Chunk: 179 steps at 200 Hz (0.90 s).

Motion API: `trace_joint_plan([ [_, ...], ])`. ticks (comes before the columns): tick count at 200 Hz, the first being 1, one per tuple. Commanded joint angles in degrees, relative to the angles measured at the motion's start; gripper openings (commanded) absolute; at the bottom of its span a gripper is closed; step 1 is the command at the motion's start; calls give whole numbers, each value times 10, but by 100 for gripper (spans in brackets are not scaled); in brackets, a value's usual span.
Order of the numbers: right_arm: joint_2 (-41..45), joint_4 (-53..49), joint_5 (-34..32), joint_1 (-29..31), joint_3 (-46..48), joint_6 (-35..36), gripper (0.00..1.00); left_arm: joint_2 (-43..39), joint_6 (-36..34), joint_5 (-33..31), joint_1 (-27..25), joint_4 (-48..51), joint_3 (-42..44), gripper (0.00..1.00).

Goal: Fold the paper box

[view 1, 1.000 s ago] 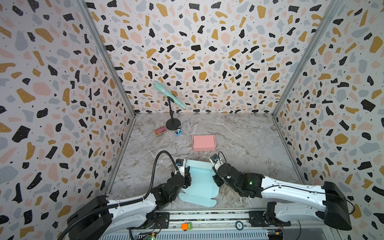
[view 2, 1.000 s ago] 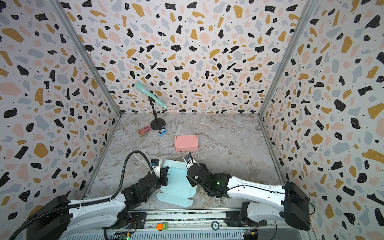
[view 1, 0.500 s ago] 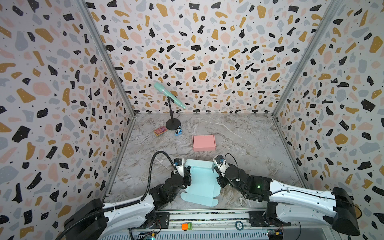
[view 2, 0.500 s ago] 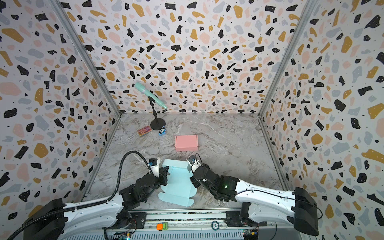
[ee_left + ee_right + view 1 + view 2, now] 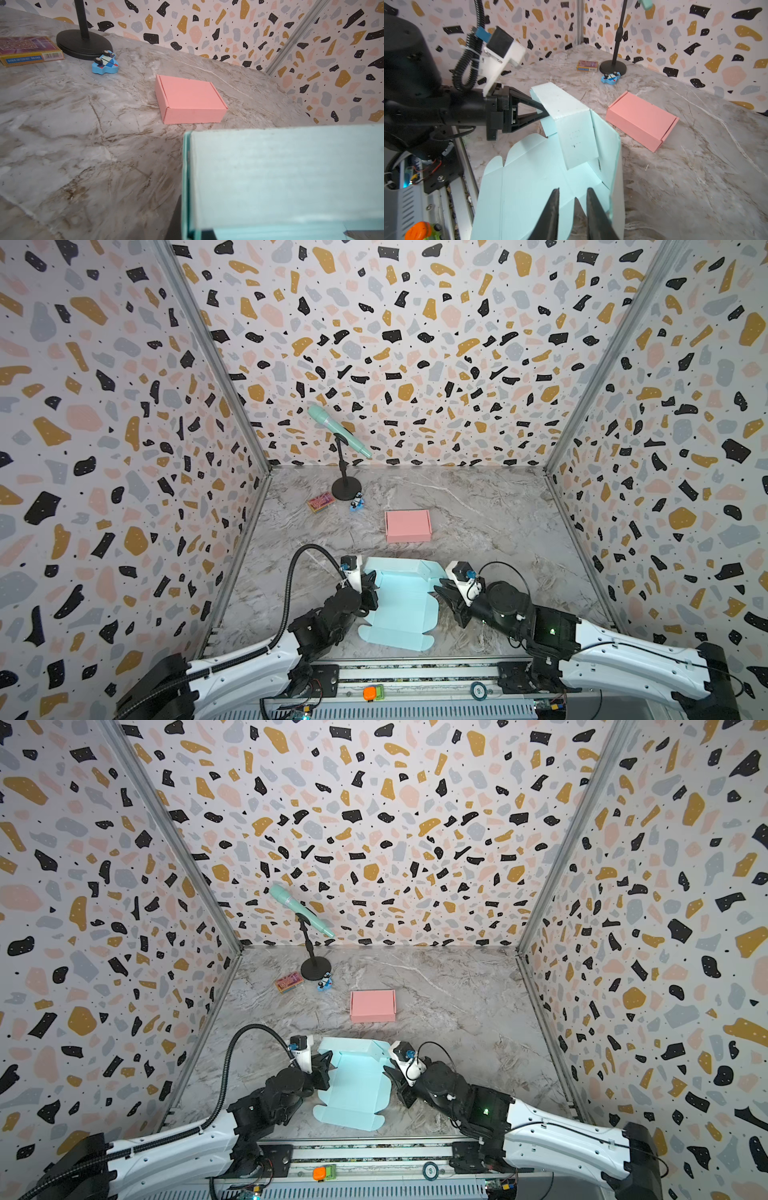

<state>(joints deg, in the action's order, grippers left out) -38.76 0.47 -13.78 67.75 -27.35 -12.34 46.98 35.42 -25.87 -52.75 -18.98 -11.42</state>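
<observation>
Pale blue card, the paper box lies at the near middle of the table, between my two arms. Its long axis runs near to far. The far end is already raised into a wall, and the near panel lies flat towards the rail. The left gripper is pinched together on a raised flap at the box's far left corner, holding it up off the table. The right gripper sits at the box's right edge, near its far right corner, with its jaws a little apart and nothing that I can see between them. The card lies directly to its left, and I cannot tell whether the tips touch it or only hover over it. That right side is what I judge the next move turns on. The right arm is plainly the nearer one to it and would work leftward into the box while the left anchors the far corner. A finished pink box sits farther back, well apart.
</observation>
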Motion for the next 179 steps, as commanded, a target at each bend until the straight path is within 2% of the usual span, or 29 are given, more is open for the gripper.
trace_joint_plan([
  [1, 57, 36, 28, -11, 25, -9, 23, -26, 15, 19, 16, 25, -29, 8],
  [37, 131, 65, 39, -33, 80, -15, 18, -58, 37, 57, 41, 38, -32, 7],
  [59, 152, 96, 55, -48, 109, -22, 32, -76, 50, 84, 56, 35, -33, 7],
  [70, 153, 109, 59, -53, 120, -28, 36, -84, 53, 91, 59, 34, -36, 7],
  [117, 149, 181, 91, -64, 157, -37, 39, -100, 60, 120, 63, 34, -49, 7],
  [179, 137, 281, 119, -85, 172, -54, 37, -101, 53, 157, 63, 21, -54, 7],
])
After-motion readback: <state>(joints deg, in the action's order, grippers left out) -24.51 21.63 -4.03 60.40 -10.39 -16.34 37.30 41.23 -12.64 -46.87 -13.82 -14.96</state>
